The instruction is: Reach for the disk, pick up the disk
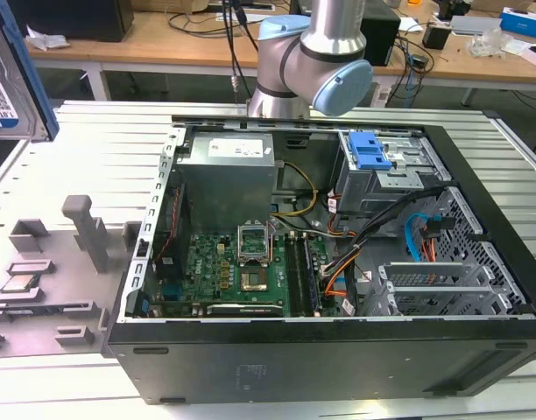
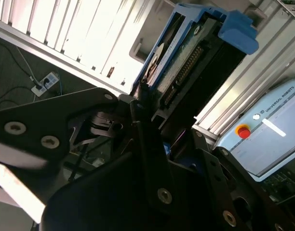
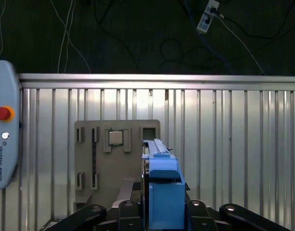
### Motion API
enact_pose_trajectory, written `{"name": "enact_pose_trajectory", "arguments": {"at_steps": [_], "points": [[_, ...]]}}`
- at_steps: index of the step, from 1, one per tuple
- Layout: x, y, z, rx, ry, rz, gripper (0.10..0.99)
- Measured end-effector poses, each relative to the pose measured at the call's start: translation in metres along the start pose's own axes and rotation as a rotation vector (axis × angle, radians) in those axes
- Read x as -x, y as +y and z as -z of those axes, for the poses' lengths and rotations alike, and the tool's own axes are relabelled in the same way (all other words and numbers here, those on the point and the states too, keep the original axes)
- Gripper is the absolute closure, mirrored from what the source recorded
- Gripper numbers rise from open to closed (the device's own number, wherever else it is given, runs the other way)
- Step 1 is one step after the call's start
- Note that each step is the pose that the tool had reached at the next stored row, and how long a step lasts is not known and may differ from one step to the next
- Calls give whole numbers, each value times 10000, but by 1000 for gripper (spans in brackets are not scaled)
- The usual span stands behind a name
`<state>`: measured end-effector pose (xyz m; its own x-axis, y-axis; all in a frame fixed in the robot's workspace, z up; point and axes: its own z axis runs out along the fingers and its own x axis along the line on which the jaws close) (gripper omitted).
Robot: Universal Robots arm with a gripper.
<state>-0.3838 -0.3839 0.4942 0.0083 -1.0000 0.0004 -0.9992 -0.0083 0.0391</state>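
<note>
I'm seeing the gripper [image 3: 164,215] clenched on the disk [image 3: 163,179], with its black fingers [image 3: 130,211] pressing on either side of the blue frame. In the first wrist view the disk is sitting edge-on between them. In the second wrist view the disk [image 2: 186,62] is showing its connector edge and blue frame, and the gripper [image 2: 167,126] is clamping its lower end.

In the exterior view the disk [image 1: 10,79] is hanging outside the computer case [image 1: 294,367], well off to the exterior view's left of it. It is up off the table [image 1: 102,149], with its label facing the camera.

In the first wrist view, a grey fixture plate [image 3: 116,159] is lying on the slatted table [image 3: 234,144] beyond the disk. The exterior view is showing the same plate [image 1: 49,280] just beside the case, on the exterior view's left.

A control pad [image 3: 3,139] with a red button [image 3: 2,113] is resting on the table, and past the table edge a power strip [image 3: 207,14] is lying on the dark floor.

The case is lying open. Inside it a green circuit board [image 1: 233,271] is sitting near the front wall. A grey power box [image 1: 229,175] is sitting at the back, and a metal cage [image 1: 391,179] with a blue latch [image 1: 369,150] is at the back toward the exterior view's right.

Behind the case the robot arm [image 1: 316,61] is rising, and wooden desks [image 1: 163,44] are standing farther back.
</note>
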Motion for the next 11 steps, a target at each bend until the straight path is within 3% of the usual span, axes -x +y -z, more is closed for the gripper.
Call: {"name": "enact_pose_trajectory", "arguments": {"at_steps": [11], "points": [[3,-2,314,8,1,0,722]]}}
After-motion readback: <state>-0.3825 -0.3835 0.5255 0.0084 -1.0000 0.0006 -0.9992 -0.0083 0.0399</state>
